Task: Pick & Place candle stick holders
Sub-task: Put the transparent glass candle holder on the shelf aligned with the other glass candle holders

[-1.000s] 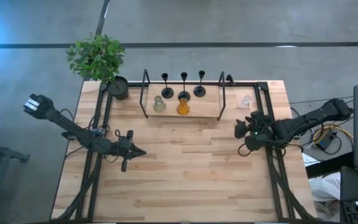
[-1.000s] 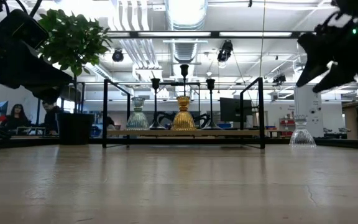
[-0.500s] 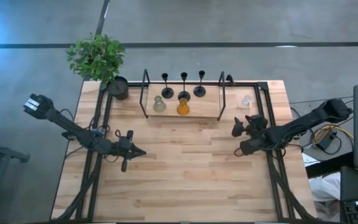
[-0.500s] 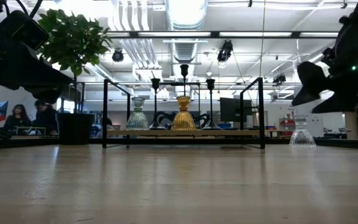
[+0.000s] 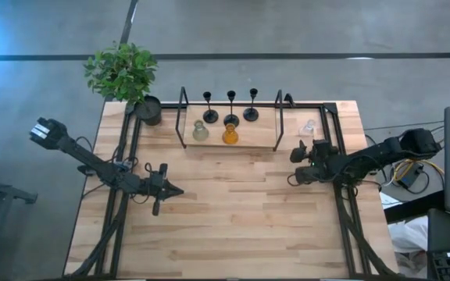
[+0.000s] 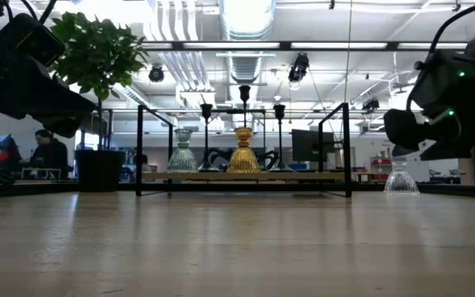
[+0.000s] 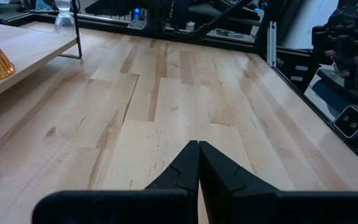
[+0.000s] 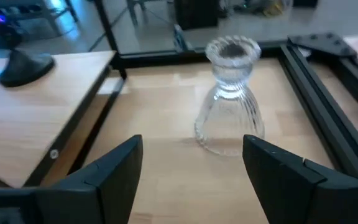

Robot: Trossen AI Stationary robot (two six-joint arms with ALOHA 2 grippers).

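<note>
Now your right gripper [image 8: 191,171] has swung round, fingers spread | clear glass holder [image 8: 230,96] just ahead, ungrasped | left gripper [image 7: 198,163] clenched, waiting.

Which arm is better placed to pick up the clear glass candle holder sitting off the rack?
The right. Its pincer is open and faces the clear glass holder close ahead on the table's right. The left pincer is shut over bare wood on the left half, far from it.

A pale wooden worktop [image 5: 233,211] stands on a grey concrete floor [image 5: 303,31]. Beyond it, bright ceiling lights [image 6: 246,12] and ducts [image 6: 176,33] span an open workshop.
</note>
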